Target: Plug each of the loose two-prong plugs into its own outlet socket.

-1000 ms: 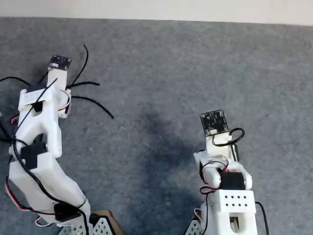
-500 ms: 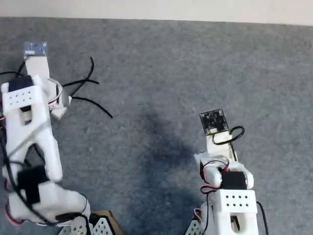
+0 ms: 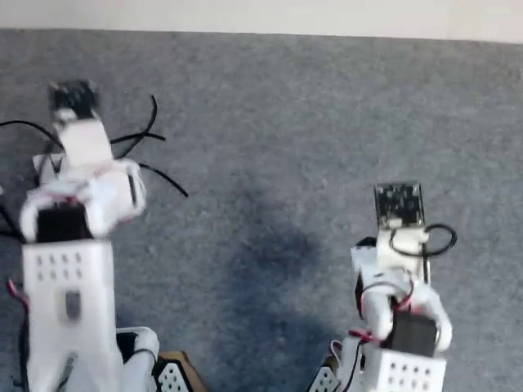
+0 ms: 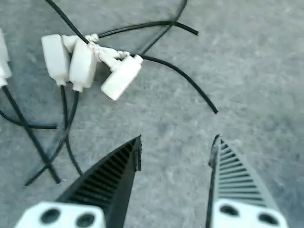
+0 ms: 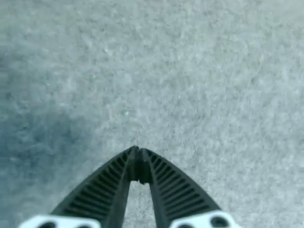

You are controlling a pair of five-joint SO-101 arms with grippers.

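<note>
Three white plug and socket pieces (image 4: 81,64) lie bunched together on the grey carpet, joined to black cables (image 4: 178,76). One of them (image 4: 121,77) lies tilted away from the other two. My left gripper (image 4: 176,142) hangs open above bare carpet, a short way from that bunch, with nothing between its fingers. My right gripper (image 5: 138,153) is shut on nothing over plain carpet. In the high view the left arm (image 3: 82,204) stands over the cables (image 3: 151,131) at the left, and the right arm (image 3: 400,278) is low at the right.
Loose black cable ends (image 3: 167,178) spread out on the carpet to the right of the left arm. Grey carpet (image 3: 278,139) stretches between and beyond both arms. A pale strip (image 3: 327,16) runs along the far edge.
The left arm has swung and lifted over the cables, its wrist shifting left then back. The right arm has shifted to the right.
</note>
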